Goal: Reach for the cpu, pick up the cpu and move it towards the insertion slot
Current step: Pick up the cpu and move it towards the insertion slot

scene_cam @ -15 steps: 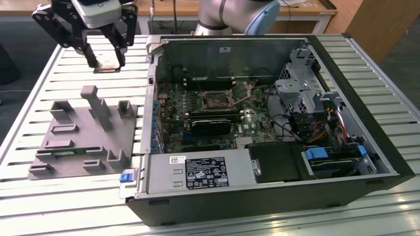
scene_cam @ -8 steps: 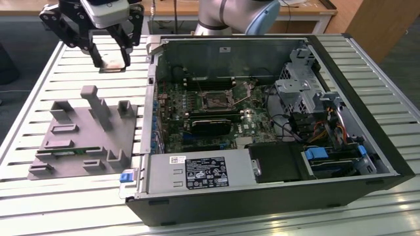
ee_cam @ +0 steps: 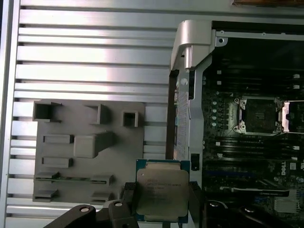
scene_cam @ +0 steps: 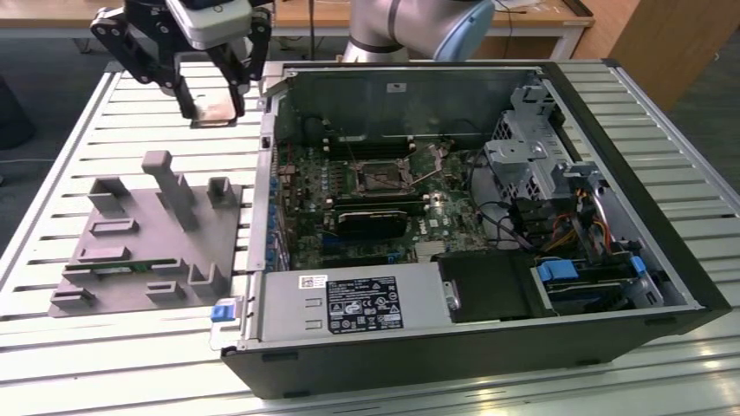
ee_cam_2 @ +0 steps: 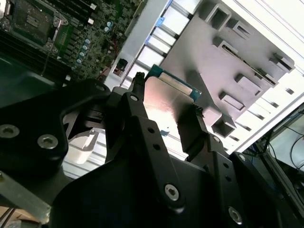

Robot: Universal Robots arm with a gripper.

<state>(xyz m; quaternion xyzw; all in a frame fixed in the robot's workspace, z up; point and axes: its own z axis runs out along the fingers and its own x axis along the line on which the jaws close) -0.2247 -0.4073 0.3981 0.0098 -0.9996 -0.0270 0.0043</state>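
exterior view: high, angled down over open black computer case (scene_cam: 486,217), grey plastic tray (scene_cam: 139,251) at its 9 o'clock | first wrist view: straight down, well above grey tray (ee_cam: 85,147) | second wrist view: close behind black gripper (ee_cam_2: 164,107) | shared: tray, case.

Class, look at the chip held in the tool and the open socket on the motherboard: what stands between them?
In the first wrist view, the case's metal side wall and a dark strip of motherboard lie between the cpu and the insertion slot.

The cpu (ee_cam: 161,190), silvery and flat, hangs clamped in the gripper (scene_cam: 217,108) beside the case; the insertion slot (scene_cam: 379,178) lies open
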